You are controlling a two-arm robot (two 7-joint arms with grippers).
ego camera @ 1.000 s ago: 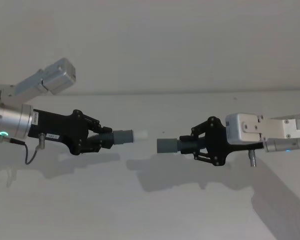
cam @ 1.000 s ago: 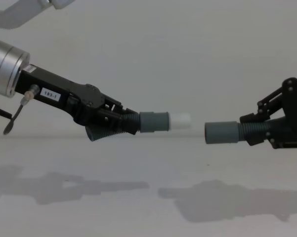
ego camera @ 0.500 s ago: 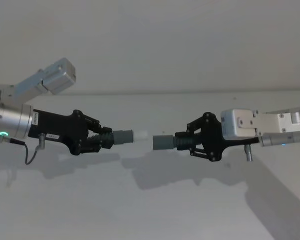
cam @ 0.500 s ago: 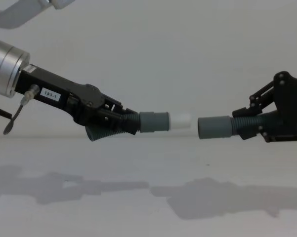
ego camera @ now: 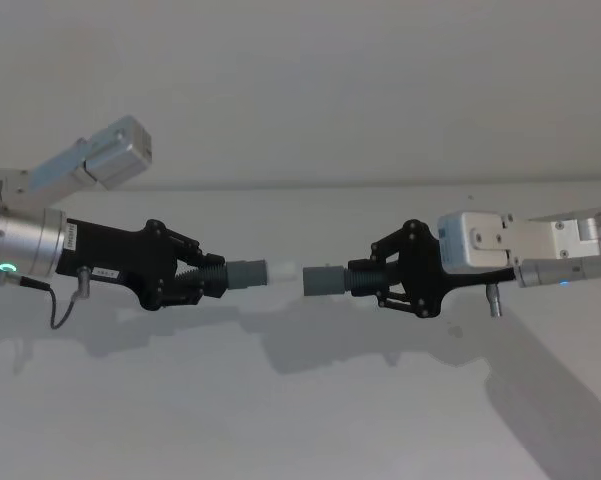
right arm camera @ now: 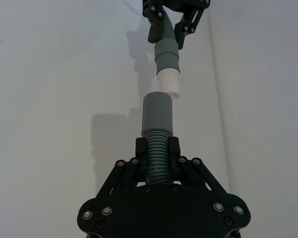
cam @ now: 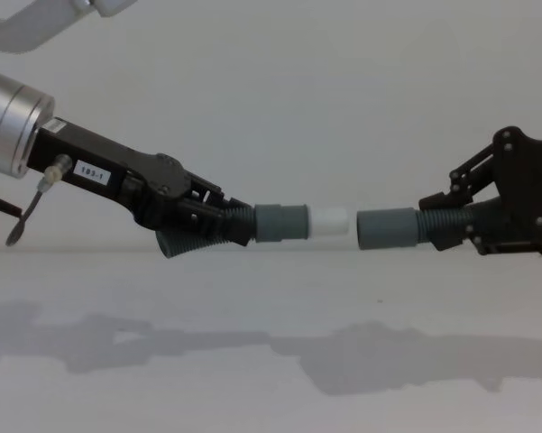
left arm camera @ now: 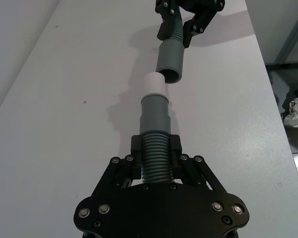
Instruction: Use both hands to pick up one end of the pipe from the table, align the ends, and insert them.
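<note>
Both pipe pieces hang in the air above the white table (ego camera: 300, 400). My left gripper (ego camera: 205, 280) (cam: 221, 225) is shut on the ribbed part of one piece. That piece's grey cuff (cam: 281, 223) and white tip (cam: 329, 221) point right. My right gripper (ego camera: 370, 280) (cam: 442, 225) is shut on the ribbed part of the other piece. Its grey socket (cam: 388, 229) points left, a narrow gap from the tip and nearly level with it. In the left wrist view the socket (left arm camera: 169, 59) sits slightly to one side of the white tip (left arm camera: 153, 84).
A plain wall rises behind the table. The table's side edge (left arm camera: 268, 74) runs beside the grippers in the left wrist view. My left arm's silver upper link (ego camera: 90, 160) angles up at the far left. Shadows of both arms lie on the table below.
My right gripper has moved left with its pipe piece, bringing the socket close to the white tip. The left gripper and its piece have stayed still.
</note>
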